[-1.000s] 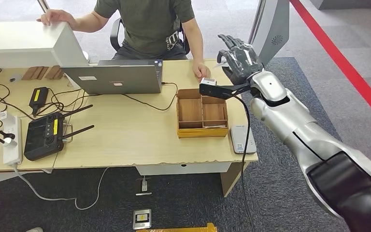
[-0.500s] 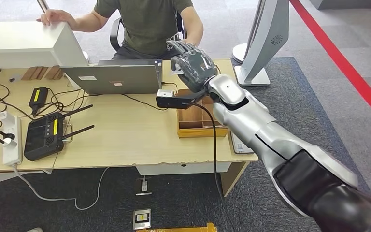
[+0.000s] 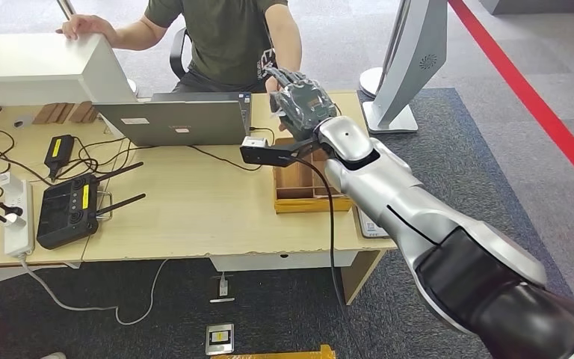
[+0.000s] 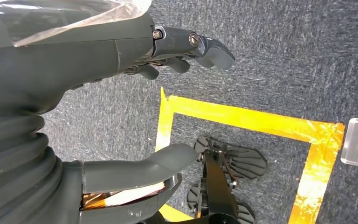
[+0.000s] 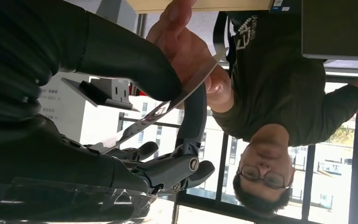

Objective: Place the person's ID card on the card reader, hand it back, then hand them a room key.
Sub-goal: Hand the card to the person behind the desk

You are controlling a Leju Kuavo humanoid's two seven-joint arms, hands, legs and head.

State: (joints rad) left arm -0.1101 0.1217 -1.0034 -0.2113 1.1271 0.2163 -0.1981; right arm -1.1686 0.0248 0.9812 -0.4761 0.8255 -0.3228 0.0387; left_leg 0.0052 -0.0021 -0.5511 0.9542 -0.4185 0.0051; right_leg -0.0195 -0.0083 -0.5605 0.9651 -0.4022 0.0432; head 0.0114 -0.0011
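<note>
Right robot hand [image 3: 301, 99]: raised over far edge of bench [image 3: 194, 217], just beyond the wooden tray [image 3: 312, 176]. Thumb and fingers [image 5: 193, 116] pinch a thin card [image 5: 168, 109], seen edge-on in right wrist view. Person's hand [image 5: 189, 51] touches the card's other end. Person [image 3: 228, 37] sits behind bench, other hand on a white box [image 3: 37, 67] at far left.

Left robot hand [image 4: 135, 93]: hangs over grey carpet w/ yellow floor tape [image 4: 261, 123]; holds nothing, fingers apart.

Card reader [image 3: 374, 217]: flat white unit on bench near edge, just right of tray, partly behind right arm.

Other items on bench: laptop [image 3: 176, 120] lid up, facing person; black remote controller w/ antennas [image 3: 75, 206]; white power strip [image 3: 16, 213]; loose black cables.
</note>
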